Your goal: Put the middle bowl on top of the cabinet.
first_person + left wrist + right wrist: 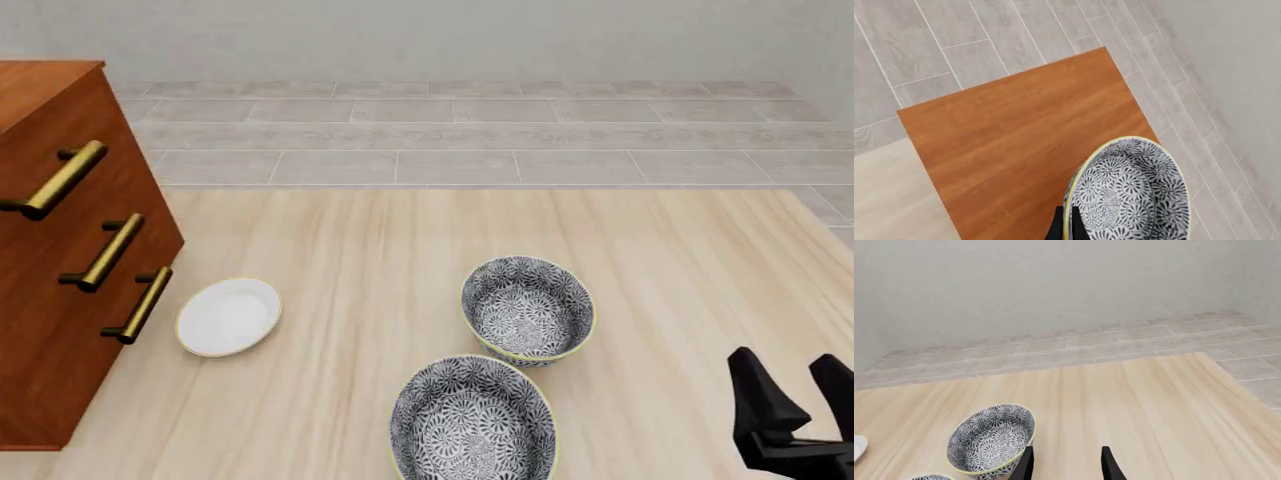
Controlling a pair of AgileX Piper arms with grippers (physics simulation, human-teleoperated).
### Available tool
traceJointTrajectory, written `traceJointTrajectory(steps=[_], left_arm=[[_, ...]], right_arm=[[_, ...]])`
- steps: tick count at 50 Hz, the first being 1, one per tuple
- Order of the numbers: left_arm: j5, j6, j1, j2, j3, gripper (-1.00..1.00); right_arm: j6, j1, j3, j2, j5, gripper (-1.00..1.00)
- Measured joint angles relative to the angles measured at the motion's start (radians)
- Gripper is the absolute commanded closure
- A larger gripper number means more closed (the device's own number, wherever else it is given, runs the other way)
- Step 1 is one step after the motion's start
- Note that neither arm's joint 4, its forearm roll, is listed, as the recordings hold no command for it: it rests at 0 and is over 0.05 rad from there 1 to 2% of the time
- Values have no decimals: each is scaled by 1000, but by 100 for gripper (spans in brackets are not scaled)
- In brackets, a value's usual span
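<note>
In the left wrist view the middle bowl (1131, 195), dark floral with a pale yellow rim, hangs over the right part of the cabinet's (1021, 130) reddish-brown top. My left gripper (1067, 227) is shut on the bowl's rim, one dark finger on each side of it. Whether the bowl touches the wood I cannot tell. The front view shows the cabinet (40, 330) at the table's left edge with three brass handles; the left arm and its bowl are out of that view. My right gripper (787, 378) stands open at the near right, holding nothing.
Two more floral bowls (529, 308) (473, 420) stand on the table's middle, the far one also in the right wrist view (991, 440). A small white plate (228, 316) lies next to the cabinet's front. Grey tiled floor lies beyond the cabinet and the table.
</note>
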Motion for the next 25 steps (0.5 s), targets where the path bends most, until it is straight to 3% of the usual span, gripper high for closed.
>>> traceJointTrajectory(steps=[25], left_arm=[[-42,-20,12,-22,42,100]], right_arm=[[4,0,0,4,-3,-100]])
